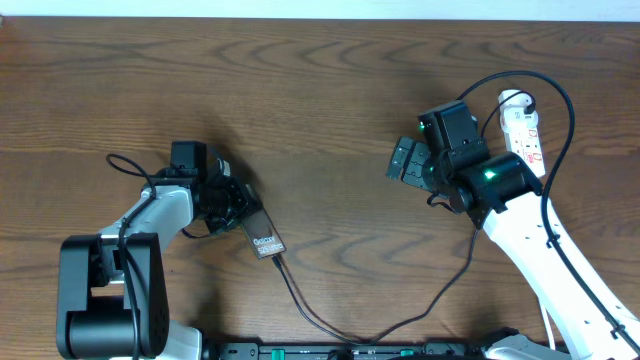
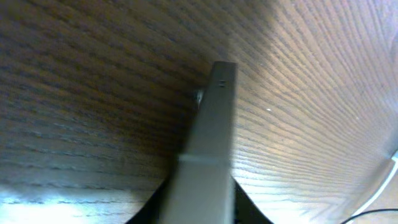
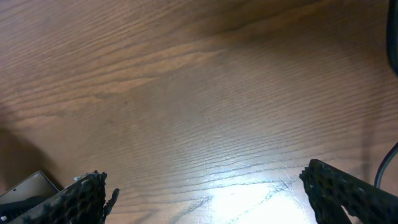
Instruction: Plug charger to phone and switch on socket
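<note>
The bronze-brown phone [image 1: 262, 236] lies left of centre on the table, its "Galaxy" end toward the front. My left gripper [image 1: 232, 205] is shut on the phone's far end; the left wrist view shows the phone's edge [image 2: 211, 143] running out between the jaws. The thin black charger cable [image 1: 330, 325] meets the phone's near end and runs along the front, then up toward the white socket [image 1: 524, 128] at the far right. My right gripper [image 1: 405, 160] is open and empty above bare wood, left of the socket; its two fingertips [image 3: 205, 193] frame only table.
The white socket cord [image 1: 548, 322] runs down the right side beside my right arm. The phone's corner [image 3: 28, 185] shows at the lower left of the right wrist view. The table's far edge [image 1: 320, 20] meets a pale wall.
</note>
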Controlling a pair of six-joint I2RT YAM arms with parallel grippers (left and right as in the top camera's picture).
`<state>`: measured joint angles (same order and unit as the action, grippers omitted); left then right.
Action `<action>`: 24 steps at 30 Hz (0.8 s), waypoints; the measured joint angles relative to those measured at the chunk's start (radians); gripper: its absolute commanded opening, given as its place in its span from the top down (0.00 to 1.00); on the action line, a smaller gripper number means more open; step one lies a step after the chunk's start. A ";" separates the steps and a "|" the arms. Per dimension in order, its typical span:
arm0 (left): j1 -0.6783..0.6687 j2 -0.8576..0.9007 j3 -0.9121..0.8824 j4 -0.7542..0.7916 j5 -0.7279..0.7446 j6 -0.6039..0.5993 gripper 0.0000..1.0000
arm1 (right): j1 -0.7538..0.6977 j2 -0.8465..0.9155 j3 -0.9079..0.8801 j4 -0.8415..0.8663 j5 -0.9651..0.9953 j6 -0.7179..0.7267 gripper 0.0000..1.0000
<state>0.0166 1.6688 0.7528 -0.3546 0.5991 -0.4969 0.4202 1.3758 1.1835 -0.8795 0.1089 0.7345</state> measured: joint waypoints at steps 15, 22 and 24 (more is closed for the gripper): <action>0.000 -0.005 0.000 -0.018 0.010 0.000 0.69 | 0.000 0.000 0.000 -0.004 0.000 0.000 0.01; 0.000 -0.006 0.000 -0.025 0.019 0.000 0.66 | 0.000 0.000 0.000 -0.006 0.000 0.000 0.01; 0.000 -0.007 0.000 -0.032 0.021 0.000 0.66 | 0.000 0.000 0.000 -0.006 0.000 0.000 0.01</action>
<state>0.0166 1.6615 0.7528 -0.3870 0.6197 -0.4965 0.4202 1.3758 1.1835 -0.8856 0.1093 0.7345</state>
